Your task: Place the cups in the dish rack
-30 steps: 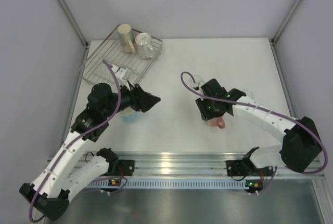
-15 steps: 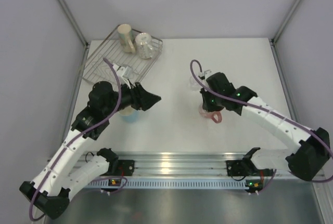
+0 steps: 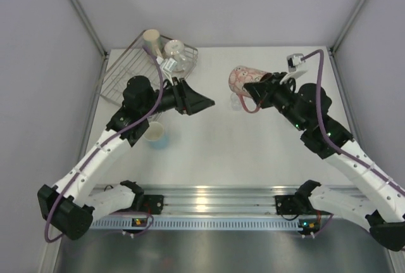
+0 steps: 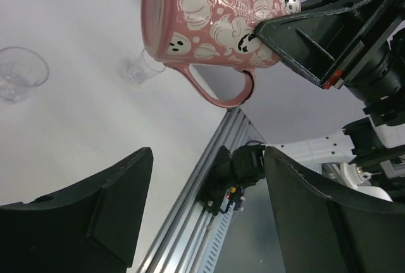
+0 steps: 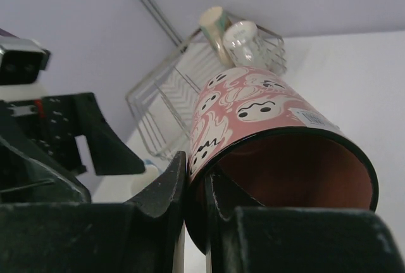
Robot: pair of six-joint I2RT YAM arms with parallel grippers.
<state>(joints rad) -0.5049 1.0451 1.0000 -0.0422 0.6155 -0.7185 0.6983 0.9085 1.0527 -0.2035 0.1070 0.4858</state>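
Dish rack [image 3: 119, 80] at far left holds two mugs [image 3: 174, 54]; left gripper [image 3: 204, 102], spread and empty, faces the pink mug [image 3: 240, 78], held aloft mid-table. Right gripper [image 3: 258, 89] pinches its rim (wall between fingers); next, likely a handover toward the rack.

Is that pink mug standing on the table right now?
No, the right gripper holds the pink mug by its rim, lifted off the table and tipped sideways.

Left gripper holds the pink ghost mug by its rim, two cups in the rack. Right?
Wrong arm: the right gripper holds the pink ghost mug by its rim, clear in the right wrist view. The left gripper is open and empty. The cream cup and white cup are in the rack.
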